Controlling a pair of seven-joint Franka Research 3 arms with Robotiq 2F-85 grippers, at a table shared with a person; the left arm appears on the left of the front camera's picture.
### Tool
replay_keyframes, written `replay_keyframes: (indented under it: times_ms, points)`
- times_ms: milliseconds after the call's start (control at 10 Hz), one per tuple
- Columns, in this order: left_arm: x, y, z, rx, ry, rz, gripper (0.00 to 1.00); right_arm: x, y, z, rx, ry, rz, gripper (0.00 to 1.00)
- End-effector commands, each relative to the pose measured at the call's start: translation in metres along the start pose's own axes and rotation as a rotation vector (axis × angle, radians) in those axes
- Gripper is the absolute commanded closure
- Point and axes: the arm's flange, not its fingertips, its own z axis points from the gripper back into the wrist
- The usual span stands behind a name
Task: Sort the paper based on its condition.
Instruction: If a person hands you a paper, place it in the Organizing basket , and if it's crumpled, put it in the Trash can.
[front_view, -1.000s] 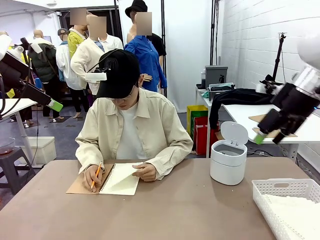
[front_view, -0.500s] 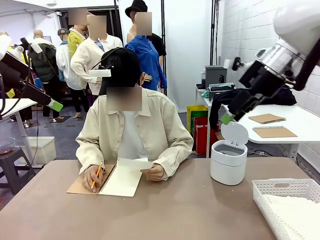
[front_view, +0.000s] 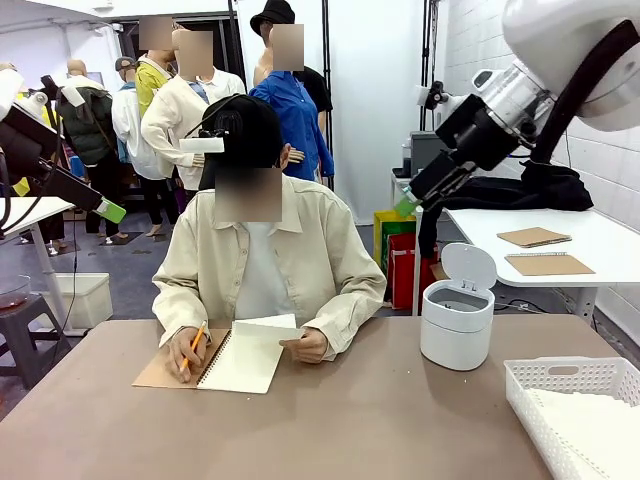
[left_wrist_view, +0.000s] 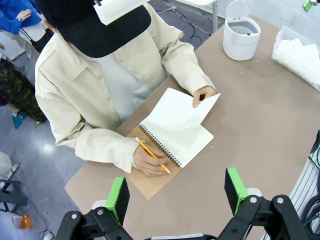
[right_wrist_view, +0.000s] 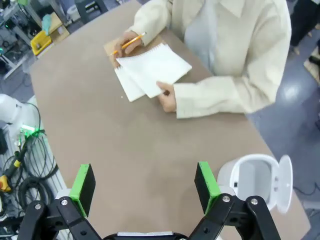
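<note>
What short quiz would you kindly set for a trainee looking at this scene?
1. True or false: the right gripper is open and empty.
2. The lid of the white bin is: A open; B shut; C lying on the table.
3. Fill in: the person's hand on the notebook holds a ___.
Key: 1 true; 2 A; 3 pencil.
</note>
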Motion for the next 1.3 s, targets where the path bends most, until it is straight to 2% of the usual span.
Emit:
replay_keyframes:
  times_ms: [0, 300, 600, 1200]
  points:
    - [0.0, 0.0, 0.0, 0.0, 0.0, 0.002, 0.0, 0.012, 0.001, -0.007, 0.013, -0.06, 0.042, 0.0]
    - [0.0, 0.0, 0.0, 0.0, 0.0, 0.002, 0.0, 0.025, 0.01, -0.02, -0.054, -0.121, 0.047, 0.0]
    - [0.0, 0.0, 0.0, 0.0, 0.0, 0.002, 0.0, 0.035, 0.019, -0.03, 0.003, -0.107, 0.074, 0.0]
    - [0.0, 0.0, 0.0, 0.0, 0.0, 0.002, 0.0, 0.032, 0.025, -0.028, -0.017, -0.076, 0.05, 0.0]
